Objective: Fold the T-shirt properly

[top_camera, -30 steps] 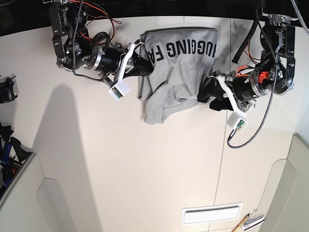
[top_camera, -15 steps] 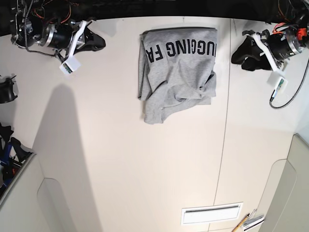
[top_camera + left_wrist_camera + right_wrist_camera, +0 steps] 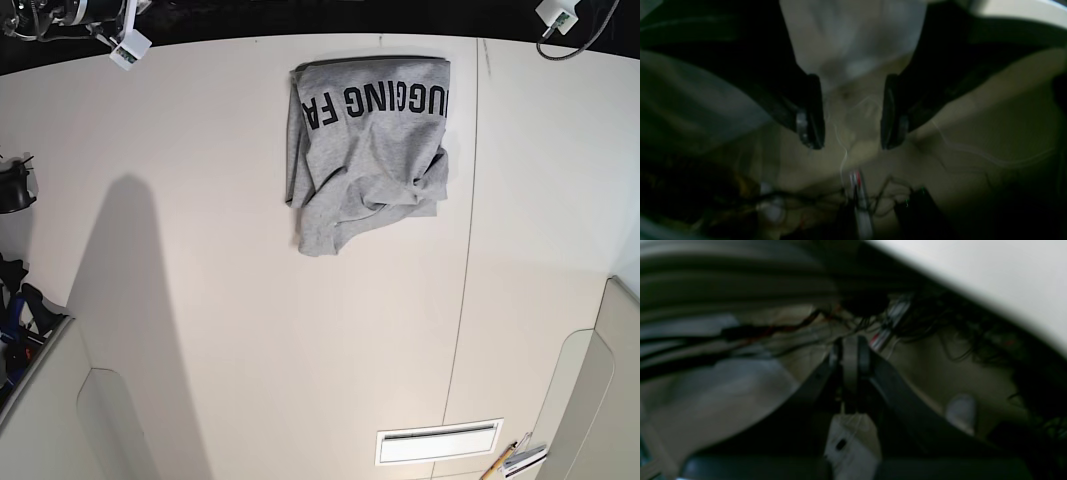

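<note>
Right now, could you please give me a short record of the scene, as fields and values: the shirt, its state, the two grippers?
item: T-shirt, grey, black lettering facing up
place: on the white table, near its far edge
state: partly folded; far edge straight, near edge bunched and wrinkled
left gripper: open, holds nothing
right gripper: fingertips close together, nothing between them
contact: neither gripper touches the shirt
arms: almost out of the base view

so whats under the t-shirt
The T-shirt lies bunched on the white table, lettering up. Only bare tabletop shows around it; anything beneath the cloth is covered.
</note>
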Motion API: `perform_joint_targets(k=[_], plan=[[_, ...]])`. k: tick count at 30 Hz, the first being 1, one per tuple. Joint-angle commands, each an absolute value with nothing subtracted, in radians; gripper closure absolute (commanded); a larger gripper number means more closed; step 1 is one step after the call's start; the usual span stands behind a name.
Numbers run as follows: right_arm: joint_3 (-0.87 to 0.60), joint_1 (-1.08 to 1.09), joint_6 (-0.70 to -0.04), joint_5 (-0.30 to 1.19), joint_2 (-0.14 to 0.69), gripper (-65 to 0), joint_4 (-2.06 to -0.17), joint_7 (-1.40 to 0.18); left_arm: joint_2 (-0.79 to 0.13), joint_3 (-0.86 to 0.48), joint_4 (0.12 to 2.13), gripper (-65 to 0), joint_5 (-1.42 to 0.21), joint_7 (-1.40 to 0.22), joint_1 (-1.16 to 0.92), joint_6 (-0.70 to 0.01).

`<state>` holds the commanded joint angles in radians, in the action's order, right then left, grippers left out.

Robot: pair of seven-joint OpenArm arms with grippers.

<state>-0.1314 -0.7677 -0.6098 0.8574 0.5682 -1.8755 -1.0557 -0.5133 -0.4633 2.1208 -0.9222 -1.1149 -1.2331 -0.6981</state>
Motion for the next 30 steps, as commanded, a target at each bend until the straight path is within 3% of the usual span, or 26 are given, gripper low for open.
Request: perform_joint_targets(k=[5, 9, 13, 16, 21, 26, 30], plan=[[-0.130, -0.888, -0.608, 0.827, 0.570, 0.0, -1.874, -1.056, -0.513, -0.287, 1.983, -27.9, -0.735, -1.023, -1.305, -0.698], [-0.107, -0.968, -0.606, 0.827, 0.609, 0.0, -1.866, -1.055, -0.518, -0.116, 1.749, -27.9, -0.589, -0.833, -1.279, -0.698], [-0.024, -0.975, -0.606, 0.802, 0.652, 0.0, -1.837, -1.029, -0.518, 0.012, 1.517, -27.9, -0.479, -0.704, -1.169, -0.698], [0.082, -0.955, -0.606, 0.694, 0.687, 0.0, -1.783, -0.905, -0.517, 0.107, 1.312, -27.9, -0.471, -0.615, -1.034, -0.698], [0.305, -0.819, -0.606, 0.505, 0.702, 0.0, -1.570, -0.685, -0.515, 0.294, 0.959, -27.9, -0.471, -0.564, -0.754, -0.698], [0.522, -0.573, -0.606, 0.391, 0.672, 0.0, -1.284, -0.673, -0.465, 0.485, 0.718, -27.9, -0.471, -0.564, -0.521, -0.698], [0.624, -0.422, -0.606, 0.385, 0.641, 0.0, -1.150, -0.673, -0.411, 0.560, 0.633, -27.9, -0.471, -0.564, -0.417, -0.698]])
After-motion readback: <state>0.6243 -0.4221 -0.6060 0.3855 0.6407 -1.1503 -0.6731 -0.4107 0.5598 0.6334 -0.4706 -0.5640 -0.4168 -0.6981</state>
